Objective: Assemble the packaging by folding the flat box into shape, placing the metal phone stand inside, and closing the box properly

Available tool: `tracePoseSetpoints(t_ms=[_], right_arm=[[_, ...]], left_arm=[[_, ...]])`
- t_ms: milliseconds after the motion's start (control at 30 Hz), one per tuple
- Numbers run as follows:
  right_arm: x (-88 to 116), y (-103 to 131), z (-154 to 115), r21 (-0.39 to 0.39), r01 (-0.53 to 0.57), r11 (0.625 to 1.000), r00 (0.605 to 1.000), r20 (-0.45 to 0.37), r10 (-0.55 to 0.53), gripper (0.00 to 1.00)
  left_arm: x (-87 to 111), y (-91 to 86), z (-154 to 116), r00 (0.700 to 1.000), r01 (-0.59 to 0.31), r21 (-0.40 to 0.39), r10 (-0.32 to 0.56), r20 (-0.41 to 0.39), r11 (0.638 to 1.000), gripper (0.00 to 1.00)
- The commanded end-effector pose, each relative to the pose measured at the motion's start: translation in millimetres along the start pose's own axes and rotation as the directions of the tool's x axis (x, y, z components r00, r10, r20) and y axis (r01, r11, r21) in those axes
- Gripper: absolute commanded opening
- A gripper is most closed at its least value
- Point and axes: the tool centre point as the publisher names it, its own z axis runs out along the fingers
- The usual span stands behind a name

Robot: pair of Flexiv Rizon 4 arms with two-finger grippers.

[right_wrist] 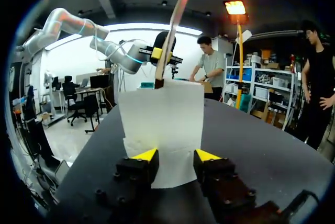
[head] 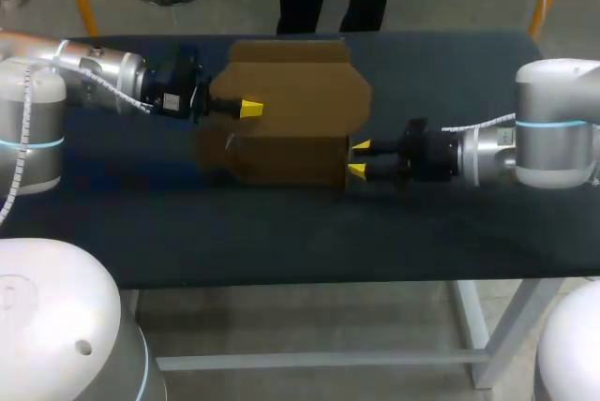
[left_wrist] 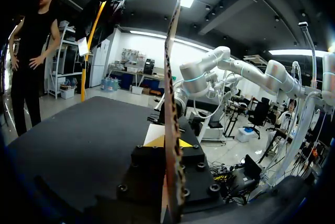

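The brown cardboard box (head: 291, 129) lies partly folded in the middle of the dark table (head: 281, 242). My left gripper (head: 250, 109) is shut on its upper panel from the left. In the left wrist view that panel (left_wrist: 171, 77) stands edge-on between the fingers of the left gripper (left_wrist: 170, 142). My right gripper (head: 358, 159) is at the box's right end, fingers apart. In the right wrist view the pale end flap (right_wrist: 162, 119) faces the right gripper (right_wrist: 176, 155) and reaches down between its open fingers; the raised panel (right_wrist: 175, 25) stands behind it. No phone stand is in view.
Bare dark tabletop lies in front of the box and to either side of it. The table's front edge (head: 309, 281) runs across below both arms.
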Motion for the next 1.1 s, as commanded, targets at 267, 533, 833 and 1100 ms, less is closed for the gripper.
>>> tracePoseSetpoints(t_ms=[267,533,833,1100], right_arm=[[6,2,15,-0.008,-0.044,0.999,0.996,0.082,0.045,0.54],[6,2,16,-0.040,-0.089,0.995,0.979,0.179,0.094,0.50],[12,4,21,-0.047,-0.112,0.993,0.946,0.302,0.121,0.55],[17,8,25,-0.036,-0.112,0.993,0.891,0.440,0.117,0.69]], left_arm=[[-0.2,1.4,1,1.000,0.000,-0.001,0.000,-0.002,1.000,0.00],[-0.2,1.4,1,1.000,0.000,-0.001,0.000,-0.002,1.000,0.00],[-0.2,1.4,1,1.000,0.000,-0.001,0.000,-0.002,1.000,0.00],[-0.2,1.4,1,1.000,0.000,-0.001,0.000,-0.002,1.000,0.00]])
